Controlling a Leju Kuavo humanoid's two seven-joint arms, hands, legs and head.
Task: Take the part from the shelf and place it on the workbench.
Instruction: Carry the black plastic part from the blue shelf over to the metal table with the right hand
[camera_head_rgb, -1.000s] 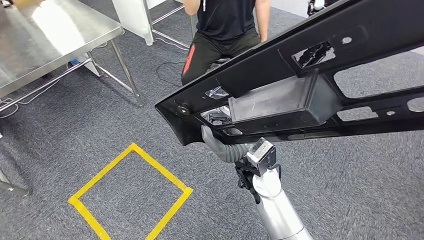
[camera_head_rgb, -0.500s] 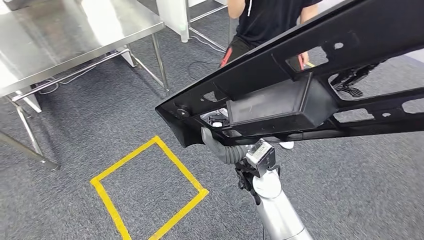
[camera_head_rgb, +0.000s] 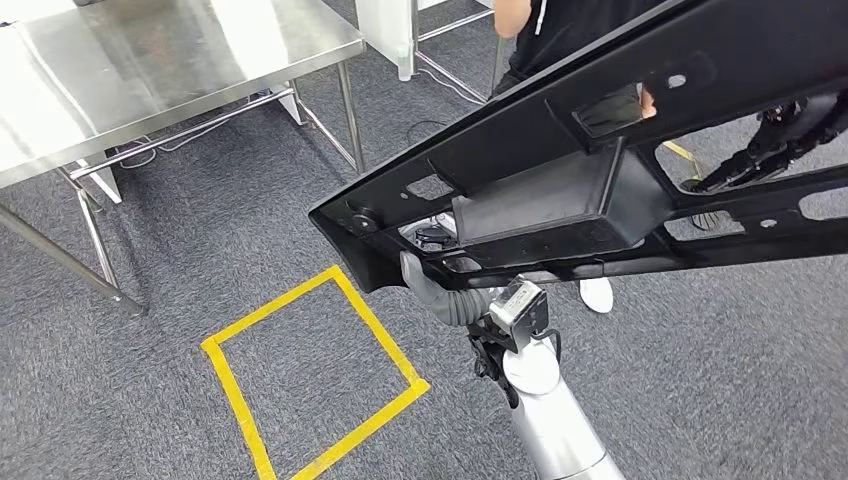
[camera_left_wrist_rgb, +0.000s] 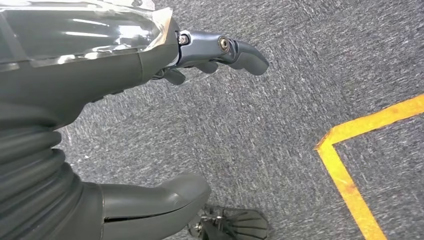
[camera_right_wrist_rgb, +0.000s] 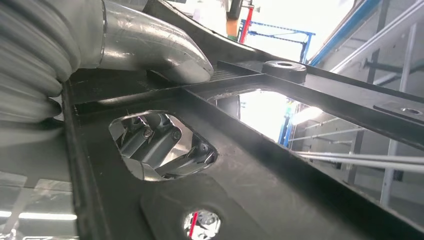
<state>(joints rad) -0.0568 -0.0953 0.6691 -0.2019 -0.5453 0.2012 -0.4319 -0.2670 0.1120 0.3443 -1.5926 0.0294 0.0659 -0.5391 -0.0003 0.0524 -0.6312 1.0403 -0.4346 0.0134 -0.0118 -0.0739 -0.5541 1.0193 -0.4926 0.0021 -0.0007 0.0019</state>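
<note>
A long black plastic part — matte, moulded, ribbed on its underside and pierced with irregular cut-outs — is carried in the air in the head view, slanting from the lower centre up to the upper right corner, above the grey carpet. A boxy open-sided pocket is moulded into its middle; its inner wall looks dull grey, and nothing is seen lying in it. The right hand is clamped on the part's lower-left end: the thick grey thumb is pressed against the edge in the head view, and in the right wrist view the thumb lies on one face of the part while darker metal fingers are seen through an oval cut-out, wrapped on the other face. The silver arm is smooth and cylindrical, with a ribbed grey cuff at the wrist.

The left hand is seen in the left wrist view over coarse grey carpet, with nothing held, thumb and dark fingers apart.

A stainless-steel workbench — flat, glossy, thin-legged — stands at the upper left, well apart from the part. A square of yellow tape is stuck on the carpet below the part's lower end. A person in black is partly hidden behind the part, with a white shoe showing under it.
</note>
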